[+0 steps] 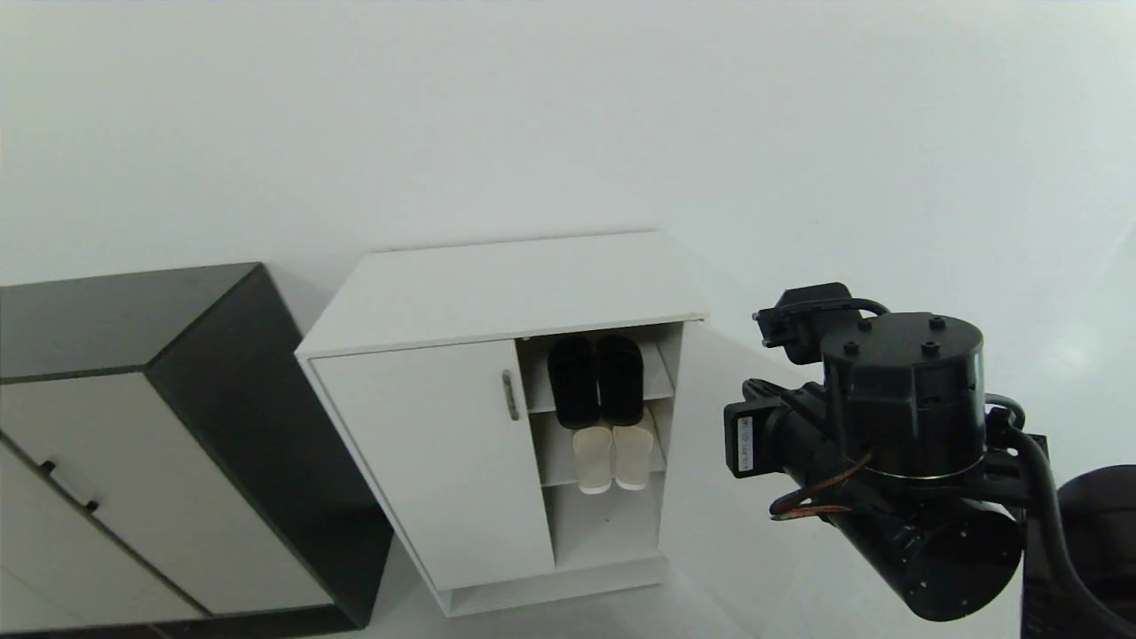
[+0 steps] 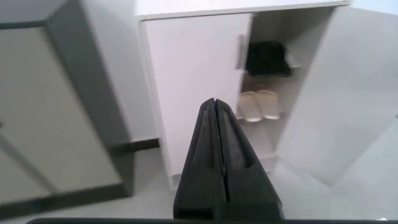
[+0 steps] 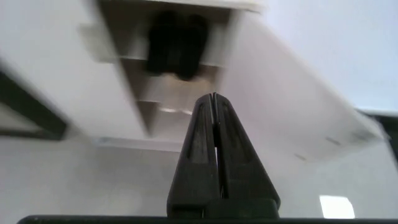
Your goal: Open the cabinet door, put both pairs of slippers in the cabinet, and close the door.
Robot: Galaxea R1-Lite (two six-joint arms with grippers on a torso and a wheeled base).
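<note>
black and bulky, the right arm (image 1: 896,426) sits closest in the head view, low on the robot's right; its fingers cannot be made out from here. beyond it a white cabinet (image 1: 506,284) stands on the floor against a pale wall (image 1: 568,106). the cabinet's left door (image 1: 435,461) is shut, with a slim handle (image 1: 510,395) near its inner edge. the right half stands open and shows its shelves. black slippers (image 1: 595,380) lie side by side on the top shelf, and white slippers (image 1: 612,457) lie side by side on the shelf below, directly under the black pair. just beside the white cabinet, on the robot's left, stands a dark cabinet (image 1: 222,373) with pale fronts.

from the left wrist, the left gripper (image 2: 214,106) fills the foreground, its two fingers pressed flat together with nothing between them. it hangs in front of the white cabinet (image 2: 193,74), well apart from it. the right door (image 2: 348,93) is swung wide open. inside, the black slippers (image 2: 268,59) rest on the upper shelf and the white slippers (image 2: 260,104) on the shelf beneath.

from the right wrist, the right gripper (image 3: 214,99) is likewise closed, fingers touching and empty, apart from the cabinet's open side. the black slippers (image 3: 177,46) show as a blurred dark pair on the upper shelf, and the right door (image 3: 292,106) stands open beside them. the shelf below is too blurred to make out the white pair.
</note>
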